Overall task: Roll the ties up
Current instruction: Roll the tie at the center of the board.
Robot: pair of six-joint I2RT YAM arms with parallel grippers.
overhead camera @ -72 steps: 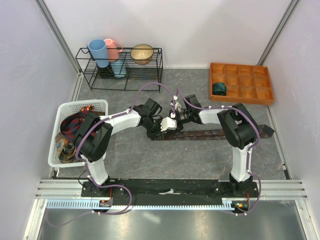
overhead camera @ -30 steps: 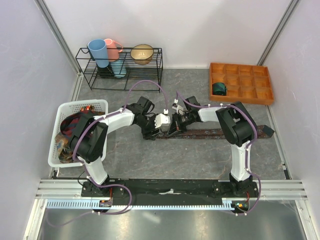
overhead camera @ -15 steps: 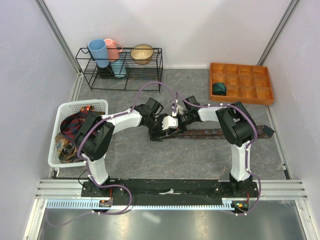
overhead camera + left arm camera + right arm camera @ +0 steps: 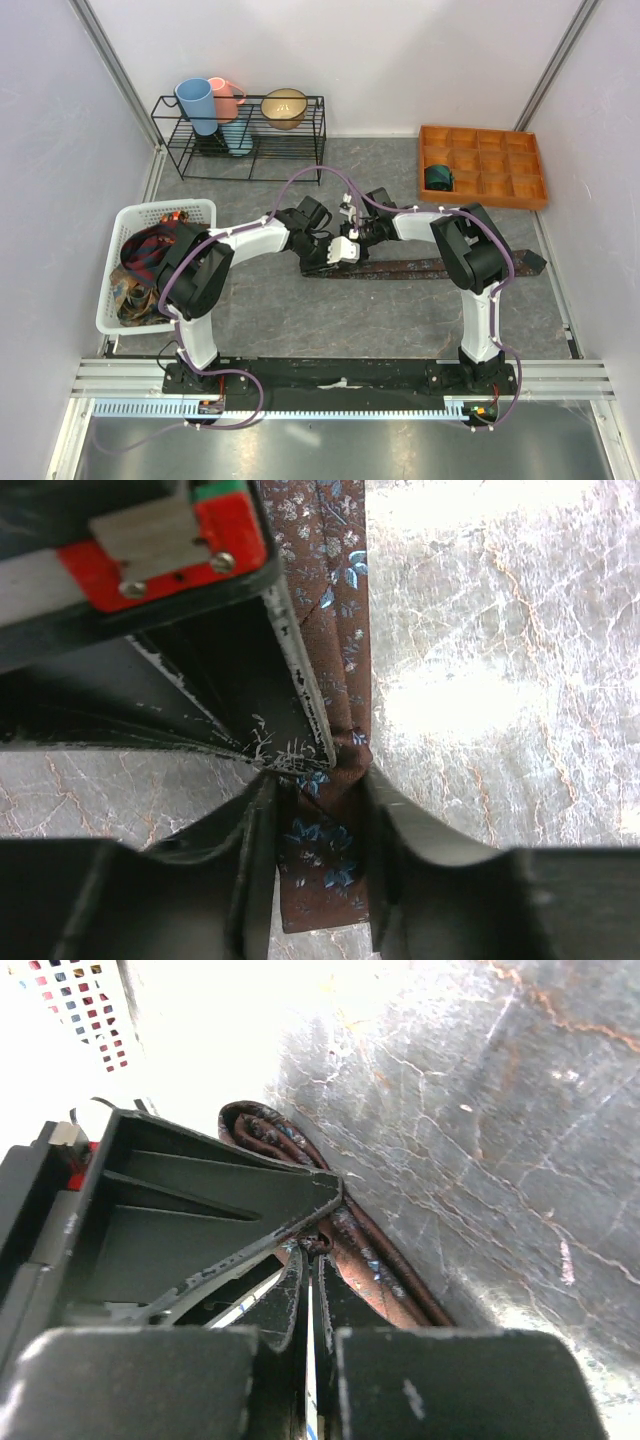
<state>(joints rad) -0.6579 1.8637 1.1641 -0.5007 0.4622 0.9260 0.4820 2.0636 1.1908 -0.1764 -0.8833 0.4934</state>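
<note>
A maroon-brown tie [image 4: 440, 266] with small blue flowers lies stretched across the table from the centre out to the right. Both grippers meet at its left, narrow end. My left gripper [image 4: 320, 800] has its fingers [image 4: 250, 850] against both edges of that end [image 4: 325, 865], and the cloth bunches at the tips. My right gripper [image 4: 315, 1250] is shut, its tips pinching the folded edge of the tie [image 4: 380, 1260] right beside the left finger. More ties [image 4: 145, 262] lie heaped in the white basket. One teal tie [image 4: 437, 177] sits rolled in the orange tray.
The white basket [image 4: 205, 208] stands at the left. An orange compartment tray [image 4: 500, 160] sits at the back right. A black wire rack [image 4: 300, 140] holding cups and a bowl stands at the back. White walls close in both sides.
My left gripper has shifted right along the tie's end toward the right gripper, and its jaws widened, then closed in on the cloth. The right gripper closed in place.
</note>
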